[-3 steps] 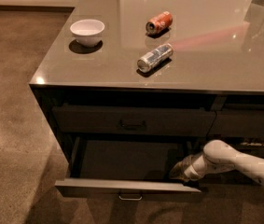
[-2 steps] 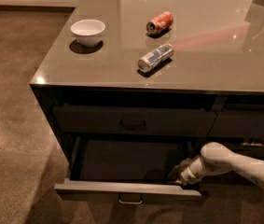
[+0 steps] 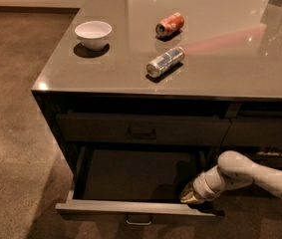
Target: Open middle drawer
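Middle drawer: pulled well out beneath the top drawer front, its flat dark inside on show. Its front edge sits a touch nearer me than a second ago.
Claw: tucked into the drawer's right front corner, just behind the front panel. It is lower in view than before, having come out with the drawer. I cannot tell whether it is clenched or released.
Arm: white, reaching in low from the right.
Pull: small bar under the drawer's front middle, apart from the claw.
Counter: white bowl near the left corner, with an orange can and a silver can lying on their sides. None has shifted.
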You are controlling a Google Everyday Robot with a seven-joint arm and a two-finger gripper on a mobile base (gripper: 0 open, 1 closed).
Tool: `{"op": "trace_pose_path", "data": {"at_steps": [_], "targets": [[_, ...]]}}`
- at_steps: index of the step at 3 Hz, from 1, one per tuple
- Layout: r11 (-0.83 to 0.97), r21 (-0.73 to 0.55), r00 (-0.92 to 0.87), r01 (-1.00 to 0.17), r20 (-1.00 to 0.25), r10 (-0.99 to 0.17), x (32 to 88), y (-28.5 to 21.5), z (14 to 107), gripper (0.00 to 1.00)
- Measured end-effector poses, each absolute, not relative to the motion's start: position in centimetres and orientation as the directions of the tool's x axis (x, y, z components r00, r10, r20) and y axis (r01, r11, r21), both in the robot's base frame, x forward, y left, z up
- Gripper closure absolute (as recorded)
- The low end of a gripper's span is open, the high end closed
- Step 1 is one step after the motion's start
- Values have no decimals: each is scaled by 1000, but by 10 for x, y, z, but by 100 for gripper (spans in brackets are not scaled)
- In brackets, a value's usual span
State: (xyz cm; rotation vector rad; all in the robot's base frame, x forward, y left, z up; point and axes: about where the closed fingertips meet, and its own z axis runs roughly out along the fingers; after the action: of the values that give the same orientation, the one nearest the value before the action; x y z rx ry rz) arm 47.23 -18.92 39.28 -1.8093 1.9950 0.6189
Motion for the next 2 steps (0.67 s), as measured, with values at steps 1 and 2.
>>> {"op": "trace_pose_path", "data": {"at_steps": [1, 2], "targets": [[59, 90, -100, -994, -564, -820, 448, -200, 406, 100], [75, 143, -144, -987, -574, -806, 422, -213, 408, 100]]}}
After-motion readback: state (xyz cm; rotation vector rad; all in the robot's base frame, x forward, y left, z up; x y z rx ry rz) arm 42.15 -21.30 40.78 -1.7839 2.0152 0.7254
